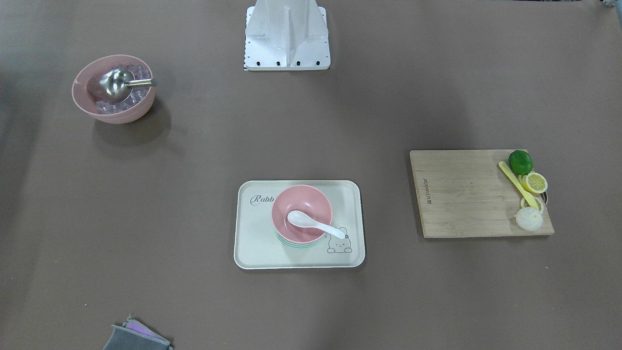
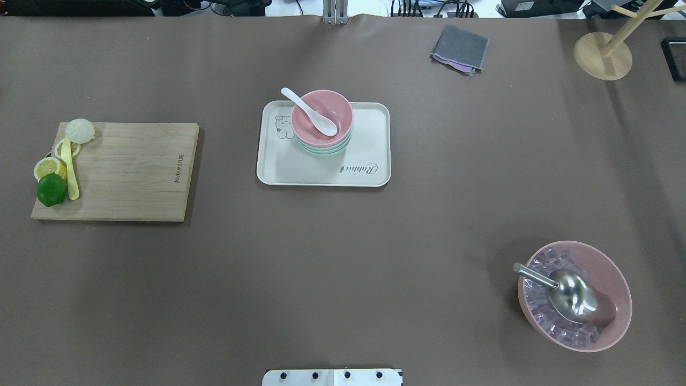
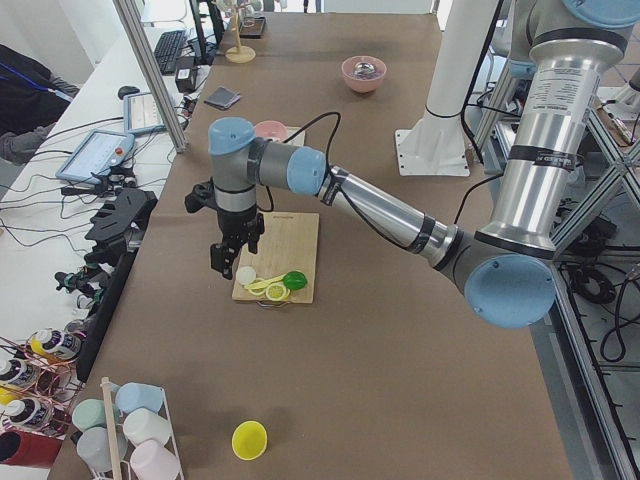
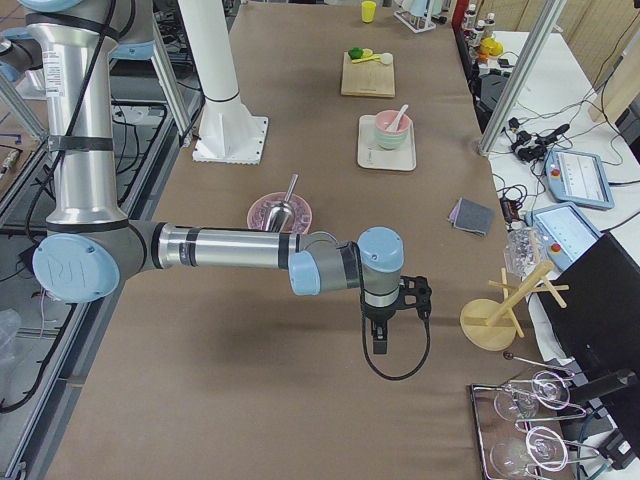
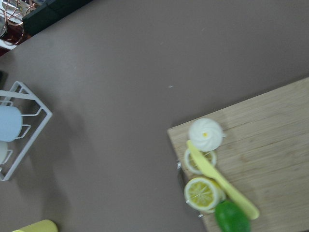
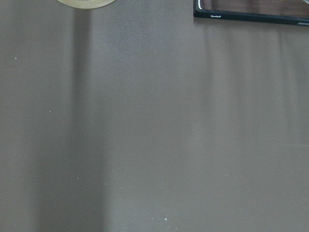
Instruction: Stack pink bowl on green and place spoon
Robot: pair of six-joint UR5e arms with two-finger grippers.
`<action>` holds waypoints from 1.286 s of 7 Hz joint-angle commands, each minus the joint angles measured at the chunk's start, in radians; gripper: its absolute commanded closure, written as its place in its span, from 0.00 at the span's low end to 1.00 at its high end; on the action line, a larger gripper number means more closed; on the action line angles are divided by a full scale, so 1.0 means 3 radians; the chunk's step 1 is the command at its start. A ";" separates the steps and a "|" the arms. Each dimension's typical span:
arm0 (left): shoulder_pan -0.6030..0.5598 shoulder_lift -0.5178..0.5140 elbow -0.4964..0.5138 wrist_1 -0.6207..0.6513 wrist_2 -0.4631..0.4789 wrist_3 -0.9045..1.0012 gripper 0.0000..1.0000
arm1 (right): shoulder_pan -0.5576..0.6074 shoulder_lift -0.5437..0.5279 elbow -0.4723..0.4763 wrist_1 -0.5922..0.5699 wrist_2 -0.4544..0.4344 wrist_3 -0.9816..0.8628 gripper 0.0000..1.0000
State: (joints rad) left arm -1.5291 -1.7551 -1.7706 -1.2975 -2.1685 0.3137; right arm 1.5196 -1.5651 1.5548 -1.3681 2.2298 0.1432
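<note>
The pink bowl (image 1: 311,204) sits stacked on the green bowl (image 1: 290,245), whose rim shows just under it, on the white rabbit tray (image 1: 252,245) at mid-table. The white spoon (image 1: 316,225) lies in the pink bowl with its handle over the rim. The stack also shows in the overhead view: pink bowl (image 2: 335,110), green bowl (image 2: 324,153), spoon (image 2: 311,111), tray (image 2: 370,147). My left gripper (image 3: 226,266) hangs over the end of the cutting board, far from the tray. My right gripper (image 4: 378,343) hangs over bare table near the wooden stand. The left one is open; I cannot tell whether the right one is open or shut.
A wooden cutting board (image 2: 128,171) holds a lime (image 2: 51,189), lemon slices, a yellow knife and a white bun. A large pink bowl (image 2: 616,279) with ice cubes and a metal scoop stands on my right. A grey cloth (image 2: 460,48) and a wooden stand (image 2: 602,56) are at the far side.
</note>
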 commanded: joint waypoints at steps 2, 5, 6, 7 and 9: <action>-0.0415 0.0341 0.0732 -0.0692 -0.0309 0.0217 0.02 | 0.0083 0.0007 0.0022 -0.0062 0.0073 -0.0109 0.00; -0.0435 0.0803 0.0784 -0.0865 -0.1223 0.0243 0.02 | 0.0150 -0.0120 0.0125 -0.0318 0.0232 -0.0251 0.00; -0.0440 0.0803 0.0779 -0.0926 -0.1168 0.0223 0.02 | 0.0155 -0.0192 0.0135 -0.0318 0.0232 -0.0288 0.00; -0.0441 0.0793 0.0779 -0.0916 -0.1173 0.0192 0.02 | 0.0181 -0.0238 0.0175 -0.0318 0.0232 -0.0293 0.00; -0.0430 0.0753 0.0743 -0.0886 -0.0793 0.0192 0.02 | 0.0176 -0.0366 0.0258 -0.0313 0.0192 -0.0293 0.00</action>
State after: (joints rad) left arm -1.6609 -1.5191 -1.5385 -1.5677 -2.4871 0.3737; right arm 1.5716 -1.6563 1.6211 -1.4629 2.2966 0.0562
